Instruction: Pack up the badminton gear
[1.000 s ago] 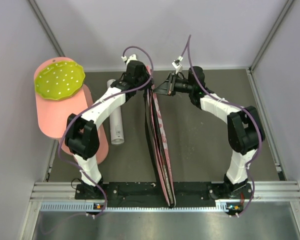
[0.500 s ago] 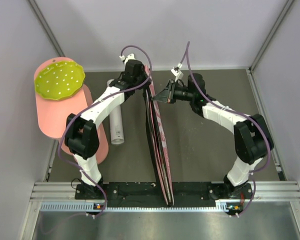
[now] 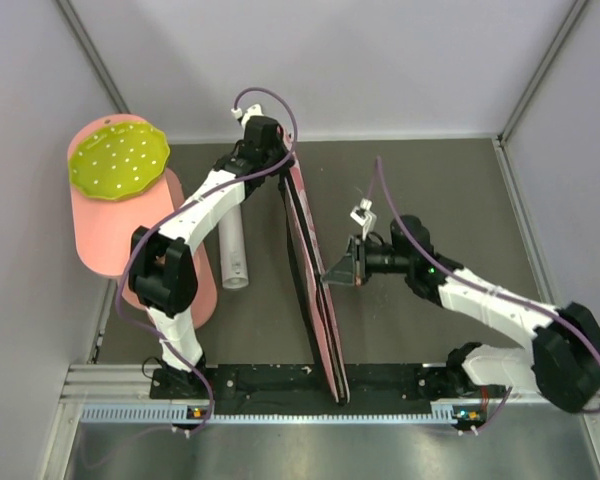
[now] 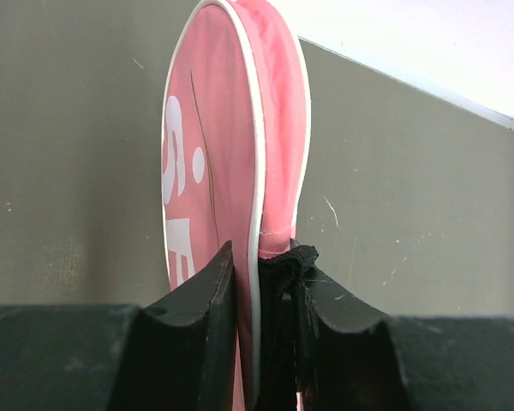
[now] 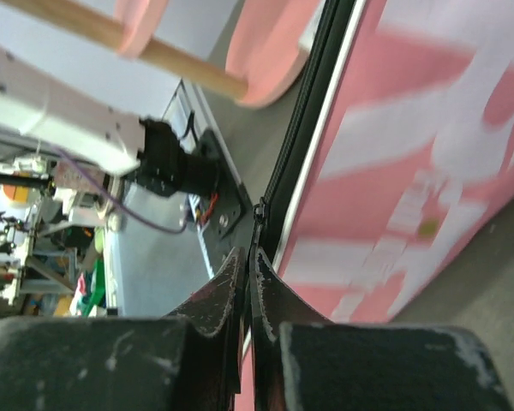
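The pink racket-shaped bag stands on its edge down the middle of the table, white lettering on its side. My left gripper is shut on the bag's far end, with the white piping and a black strap between its jaws. My right gripper is at the bag's right side, about midway along. It is shut on the zipper pull of the black zipper track; the gripper shows no gap. A white tube lies left of the bag.
A big pink tiered stand with a yellow-green dotted disc lies at the left wall. Grey walls close in the back and both sides. The arms' base rail runs along the near edge, touching the bag's near end.
My right gripper has travelled from the bag's far end toward the near side along its edge, staying shut. The left jaws have closed further on the bag's far end.
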Controlling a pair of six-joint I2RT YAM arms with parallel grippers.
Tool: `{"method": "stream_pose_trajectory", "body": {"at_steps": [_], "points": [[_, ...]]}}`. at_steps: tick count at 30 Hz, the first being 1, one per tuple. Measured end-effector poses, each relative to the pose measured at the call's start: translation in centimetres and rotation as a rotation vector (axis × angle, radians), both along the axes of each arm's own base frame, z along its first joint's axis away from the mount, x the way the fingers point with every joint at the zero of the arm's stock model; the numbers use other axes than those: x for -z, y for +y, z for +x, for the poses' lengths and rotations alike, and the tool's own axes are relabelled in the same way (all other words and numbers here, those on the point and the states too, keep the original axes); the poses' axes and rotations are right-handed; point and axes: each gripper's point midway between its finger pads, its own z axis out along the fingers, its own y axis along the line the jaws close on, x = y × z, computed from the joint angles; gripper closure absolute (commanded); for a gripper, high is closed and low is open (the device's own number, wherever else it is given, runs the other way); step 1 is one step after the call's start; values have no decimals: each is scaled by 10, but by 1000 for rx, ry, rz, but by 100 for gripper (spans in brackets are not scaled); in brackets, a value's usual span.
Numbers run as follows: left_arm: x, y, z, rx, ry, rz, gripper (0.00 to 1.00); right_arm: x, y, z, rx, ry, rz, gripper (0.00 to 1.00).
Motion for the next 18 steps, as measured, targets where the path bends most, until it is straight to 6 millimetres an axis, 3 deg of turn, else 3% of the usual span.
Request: {"method": "stream_pose_trajectory", "body": {"at_steps": [1, 3, 6, 9, 12, 18], "points": [[-1, 0, 0, 2, -2, 4, 95, 3, -5, -12, -6, 4, -6, 100], [-2, 1, 1, 1, -4, 11, 65, 10, -14, -33, -15, 5, -12, 100], [-6, 1, 3, 9, -12, 22, 37, 21, -28, -58, -20, 26, -14, 100], [-13, 0, 5, 36, -35, 25, 26, 27, -37, -70, -6, 49, -3, 100], [-17, -2, 0, 71, -38, 13, 25, 28, -36, -71, 1, 69, 10, 100], [-29, 1, -46, 141, -2, 16, 26, 32, -29, -64, 8, 83, 20, 100]]}}
